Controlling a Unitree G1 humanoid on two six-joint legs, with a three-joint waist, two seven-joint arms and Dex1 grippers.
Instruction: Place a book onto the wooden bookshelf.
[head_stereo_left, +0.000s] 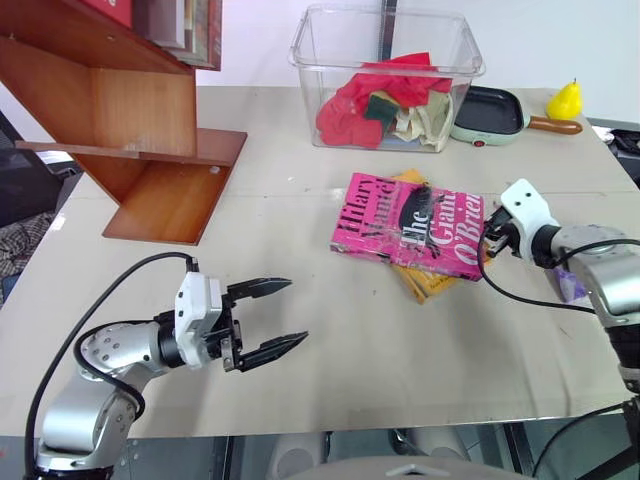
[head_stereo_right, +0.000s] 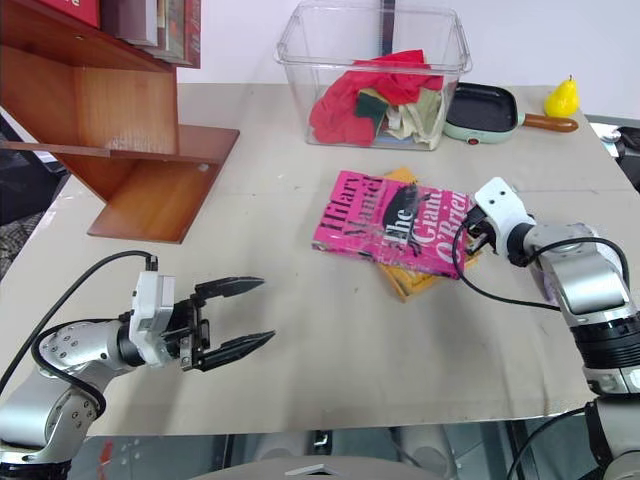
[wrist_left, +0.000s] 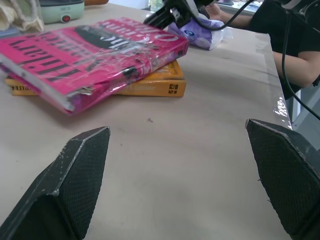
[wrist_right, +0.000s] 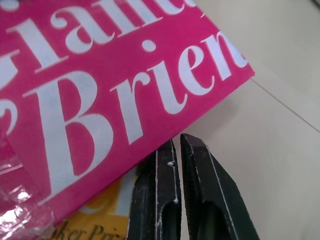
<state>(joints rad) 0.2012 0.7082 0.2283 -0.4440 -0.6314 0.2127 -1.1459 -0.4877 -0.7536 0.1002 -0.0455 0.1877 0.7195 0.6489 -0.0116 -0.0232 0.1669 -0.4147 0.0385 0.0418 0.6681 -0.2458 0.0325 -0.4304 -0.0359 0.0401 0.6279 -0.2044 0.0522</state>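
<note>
The hot-pink book (head_stereo_left: 405, 228) lies flat mid-table, resting askew on an orange-yellow book (head_stereo_left: 425, 282). My right gripper (head_stereo_left: 490, 240) is at the pink book's right edge. In the right wrist view its fingers (wrist_right: 165, 190) are pressed together, their tips touching the cover's edge near the corner with nothing between them. My left gripper (head_stereo_left: 297, 311) hovers open above the near left of the table, pointing toward the books and well short of them. The wooden bookshelf (head_stereo_left: 130, 110) stands at the far left with books on its upper ledge.
A clear plastic bin (head_stereo_left: 385, 75) of cloths stands behind the books. A small green pan (head_stereo_left: 490, 110) and a yellow pear (head_stereo_left: 565, 98) sit at the far right. A purple packet (wrist_left: 200, 37) lies by my right arm, and a person's arm (wrist_left: 240, 17) rests beyond it.
</note>
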